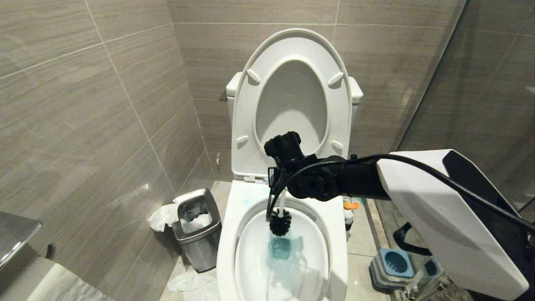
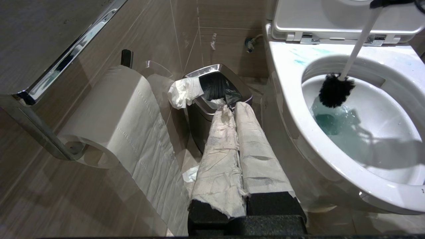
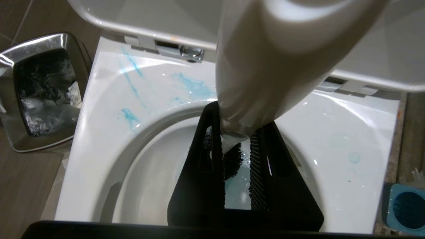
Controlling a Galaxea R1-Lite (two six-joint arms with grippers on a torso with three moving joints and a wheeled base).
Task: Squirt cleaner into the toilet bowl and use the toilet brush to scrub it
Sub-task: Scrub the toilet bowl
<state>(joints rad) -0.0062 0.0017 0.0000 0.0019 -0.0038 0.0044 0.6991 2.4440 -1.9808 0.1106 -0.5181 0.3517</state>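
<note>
Nearest in the left wrist view, the left gripper (image 2: 237,109) hangs low beside the toilet with its two paper-wrapped fingers (image 2: 219,156) pressed together and holding nothing; it points at the steel waste bin (image 2: 215,96) on the floor, which has crumpled paper hanging over its rim. A paper roll (image 2: 113,116) hangs on a chrome holder on the tiled wall just beside that arm, its loose sheet trailing down. On the floor at the other side of the toilet stands the blue-grey brush holder (image 1: 393,267), with a small bottle (image 1: 349,209) beyond it whose label cannot be read. The right arm reaches in from the right across the toilet bowl (image 1: 338,234), wrist bent so the right gripper (image 1: 279,184) points down into it. Its black fingers (image 3: 255,172) pinch the white handle of the toilet brush (image 1: 280,221), which is slightly tilted, the black bristle head just above the blue-tinted water near the bowl's back wall. Blue streaks of cleaner (image 3: 131,79) mark the bowl's back rim. Farthest back, the seat and lid (image 1: 292,54) stand raised against the tank.
</note>
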